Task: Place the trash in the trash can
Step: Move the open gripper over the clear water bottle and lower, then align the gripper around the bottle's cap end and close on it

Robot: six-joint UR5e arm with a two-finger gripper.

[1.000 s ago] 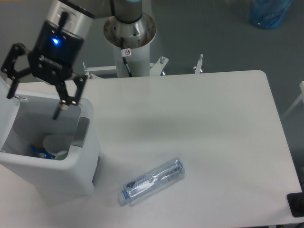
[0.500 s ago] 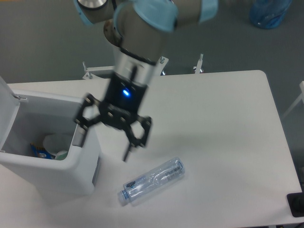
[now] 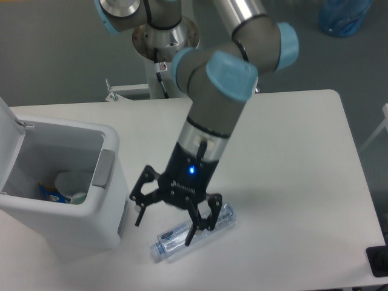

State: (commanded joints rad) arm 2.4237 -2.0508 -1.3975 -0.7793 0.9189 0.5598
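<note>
Grasping the bottle (image 3: 194, 233) is my step now, and I judge that doing it well means settling my fingers to either side of its round body, across its width rather than along its length, and near its middle so it does not swing when lifted. It is clear, light plastic, so I would expect it to roll or skid if one finger touches first; both should meet it together, with only enough squeeze to dent it slightly.

From the one fixed camera, my gripper (image 3: 165, 225) hangs over the table (image 3: 291, 157) with its fingers spread wide and nothing between them. One fingertip (image 3: 189, 240) shows over the bottle's middle; the other (image 3: 138, 219) points down on the bin side, clear of it. So the bottle lies partly under me and partly off toward the side away from the bin (image 3: 60, 182). How high I am above it, I cannot tell.

The bottle lies on its side just beside the bin, cap end nearer it. The bin's lid stands open, and the cup (image 3: 71, 185) already sits inside.
</note>
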